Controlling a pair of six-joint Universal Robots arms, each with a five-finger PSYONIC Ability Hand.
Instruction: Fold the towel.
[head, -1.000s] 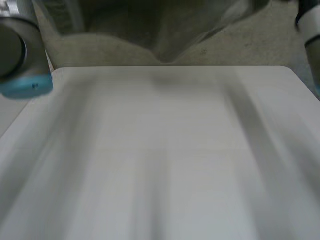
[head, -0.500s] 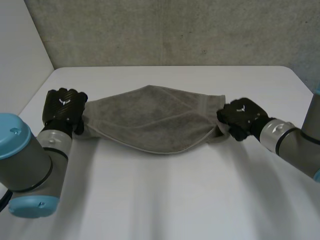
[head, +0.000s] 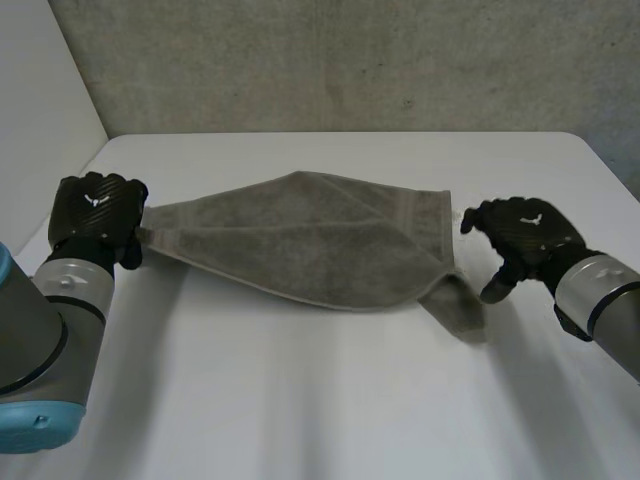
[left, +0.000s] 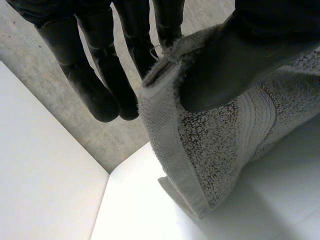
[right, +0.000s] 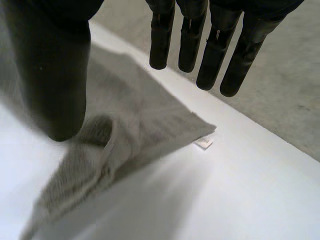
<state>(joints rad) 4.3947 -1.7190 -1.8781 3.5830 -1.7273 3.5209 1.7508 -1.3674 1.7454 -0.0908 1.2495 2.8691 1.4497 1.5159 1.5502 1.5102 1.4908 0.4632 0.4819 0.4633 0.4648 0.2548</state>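
The towel (head: 310, 245) lies across the middle of the desk (head: 330, 400), apparently doubled. Its left corner is pinched between thumb and fingers of the left robot hand (head: 95, 215). The right robot hand (head: 520, 235) is held just beside the right end, fingers straight, grasping nothing. A fold is judged in hand; next, the right corner must be grasped.

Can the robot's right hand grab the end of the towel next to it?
Probably yes. The right hand is open beside the towel, whose near end lies on the table with nothing between them. The left hand only pinches the far corner.
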